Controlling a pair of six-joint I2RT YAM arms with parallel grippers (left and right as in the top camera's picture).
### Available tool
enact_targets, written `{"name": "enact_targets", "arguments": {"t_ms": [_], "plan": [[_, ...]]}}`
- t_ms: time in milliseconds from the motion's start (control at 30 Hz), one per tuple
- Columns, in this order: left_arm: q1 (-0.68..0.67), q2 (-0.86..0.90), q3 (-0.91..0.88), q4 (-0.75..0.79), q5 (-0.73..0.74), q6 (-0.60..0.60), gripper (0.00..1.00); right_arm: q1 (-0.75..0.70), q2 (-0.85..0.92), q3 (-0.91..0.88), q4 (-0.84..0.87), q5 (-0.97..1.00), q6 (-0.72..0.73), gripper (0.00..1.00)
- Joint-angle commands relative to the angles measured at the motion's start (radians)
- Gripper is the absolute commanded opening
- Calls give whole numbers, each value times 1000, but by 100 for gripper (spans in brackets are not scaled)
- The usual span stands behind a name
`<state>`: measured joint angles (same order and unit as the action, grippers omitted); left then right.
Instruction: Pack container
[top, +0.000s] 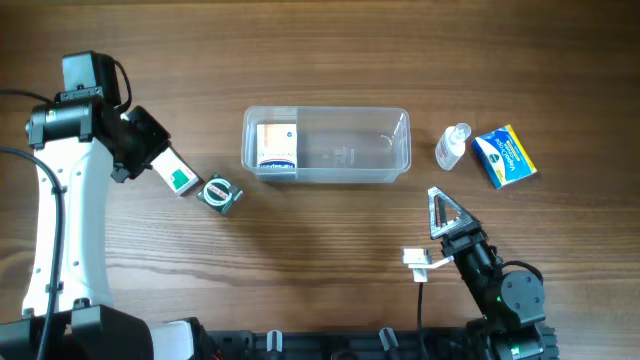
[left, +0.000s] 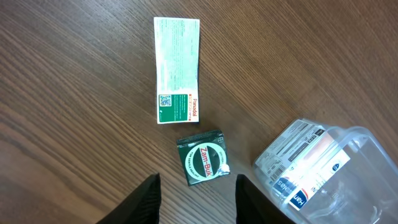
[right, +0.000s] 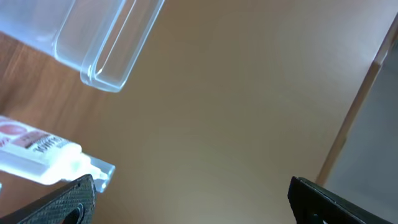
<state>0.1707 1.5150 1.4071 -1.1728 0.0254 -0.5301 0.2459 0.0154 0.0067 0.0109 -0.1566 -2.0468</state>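
Observation:
The clear container (top: 390, 160) lies mid-table with a white and orange box (top: 277, 148) in its left end. It also shows in the left wrist view (left: 360, 155) and the right wrist view (right: 106, 43). A green and white Panadol box (top: 180, 177) (left: 177, 70) and a green Zam-Buk tin (top: 218, 194) (left: 203, 160) lie left of the container. My left gripper (top: 152, 150) (left: 196, 202) hangs open and empty above them. My right gripper (top: 442, 212) (right: 202, 199) is open and empty, in front of the container's right end.
A small clear bottle (top: 452, 147) (right: 37, 152) and a blue box (top: 505, 157) lie right of the container. The wooden table's front edge holds the arm bases.

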Motion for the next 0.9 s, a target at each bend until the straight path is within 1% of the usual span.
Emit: {"name": "enact_targets", "arguments": {"t_ms": [0,200,500,567,633,700,767,833,867], "plan": [[3,7,-3,-2,12,-3,42,-5,-5,-1,3,-16,-74,100],[3,7,-3,-3,12,-3,46,-5,-4,-1,3,-16,-73,100],[3,7,-3,-13,12,-2,48,-5,-4,-1,3,-16,-73,100],[3,7,-3,-18,12,-2,48,-5,-2,-1,-1,12,-57,100],[3,7,-3,-26,11,-2,48,-5,10,-1,-4,28,29,100],[3,7,-3,-29,12,-2,48,-5,37,-1,-2,3,193,100],[3,7,-3,-28,11,-2,49,-5,72,-1,-1,-1,318,100],[3,7,-3,-28,11,-2,49,-5,108,-1,0,-6,378,100],[3,7,-3,-28,11,-2,49,-4,124,-1,1,-10,380,100]]}}
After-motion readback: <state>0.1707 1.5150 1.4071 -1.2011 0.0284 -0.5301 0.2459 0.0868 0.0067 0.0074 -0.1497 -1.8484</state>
